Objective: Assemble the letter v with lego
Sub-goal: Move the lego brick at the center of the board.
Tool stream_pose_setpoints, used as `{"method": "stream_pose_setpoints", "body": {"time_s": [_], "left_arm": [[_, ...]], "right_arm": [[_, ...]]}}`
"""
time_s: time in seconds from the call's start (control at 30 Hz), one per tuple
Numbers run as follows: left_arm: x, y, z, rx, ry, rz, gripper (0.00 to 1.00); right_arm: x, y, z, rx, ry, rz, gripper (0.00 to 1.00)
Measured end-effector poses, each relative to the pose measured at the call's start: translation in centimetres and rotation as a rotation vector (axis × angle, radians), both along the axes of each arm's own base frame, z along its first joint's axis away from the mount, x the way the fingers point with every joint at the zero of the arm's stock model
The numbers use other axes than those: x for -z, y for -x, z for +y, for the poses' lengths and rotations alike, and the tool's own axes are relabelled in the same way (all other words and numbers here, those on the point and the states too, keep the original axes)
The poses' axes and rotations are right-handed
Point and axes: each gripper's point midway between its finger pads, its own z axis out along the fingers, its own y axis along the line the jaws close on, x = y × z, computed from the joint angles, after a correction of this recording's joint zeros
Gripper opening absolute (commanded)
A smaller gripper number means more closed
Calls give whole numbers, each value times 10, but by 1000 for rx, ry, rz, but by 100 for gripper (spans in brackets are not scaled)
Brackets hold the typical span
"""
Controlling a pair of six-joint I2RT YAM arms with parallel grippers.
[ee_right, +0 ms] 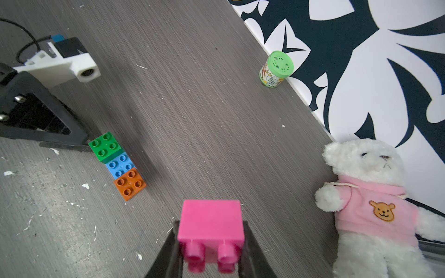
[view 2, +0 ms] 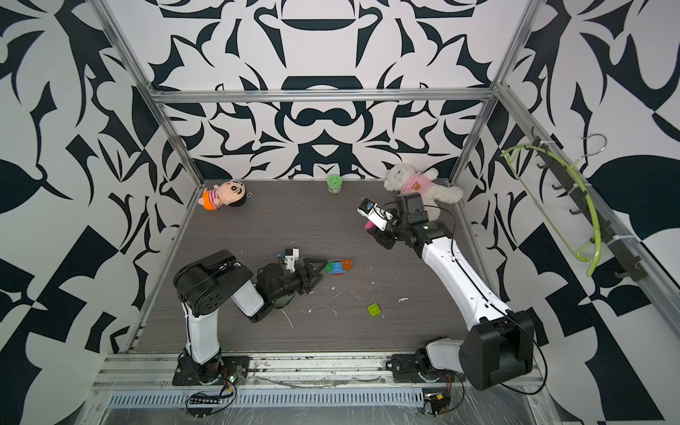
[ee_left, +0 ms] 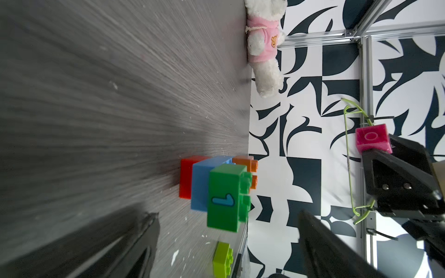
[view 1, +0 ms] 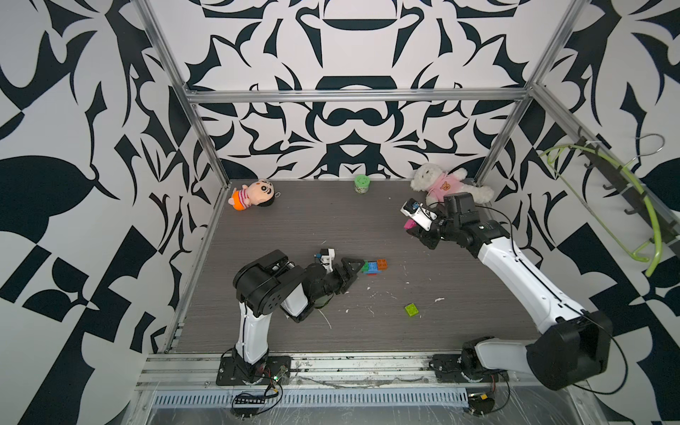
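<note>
Near the table's middle stands a joined lego cluster: a dark green brick (view 1: pixel 367 265) and an orange-brown brick (view 1: pixel 382 263) sit on a longer blue brick (view 1: pixel 372 271), with a red brick (ee_left: pixel 186 177) under it. My left gripper (view 1: pixel 357 273) is open, its fingers spread just short of the green brick (ee_left: pixel 225 199). A lime brick (view 1: pixel 412 309) lies alone toward the front right. My right gripper (ee_right: pixel 210 240) is shut on a pink brick (ee_right: pixel 210 223), held above the table at the back right (view 1: pixel 408 223).
A white teddy in a pink shirt (view 1: pixel 447 182) lies at the back right corner, close behind the right arm. A boy doll (view 1: pixel 252 193) lies at the back left. A green-lidded canister (view 1: pixel 361 183) stands against the back wall. A green hanger (view 1: pixel 625 198) hangs on the right wall.
</note>
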Motion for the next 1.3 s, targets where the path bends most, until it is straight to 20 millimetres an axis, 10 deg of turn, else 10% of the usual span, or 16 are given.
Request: {"method": "stream_pose_setpoints", "body": {"time_s": [0.63, 1.3], "left_arm": [[13, -8, -16, -104, 31, 87, 59], [13, -15, -29, -139, 53, 83, 61]], "right_arm": [[1, 1, -1, 18, -14, -6, 0], [10, 3, -4, 28, -9, 10, 0]]}}
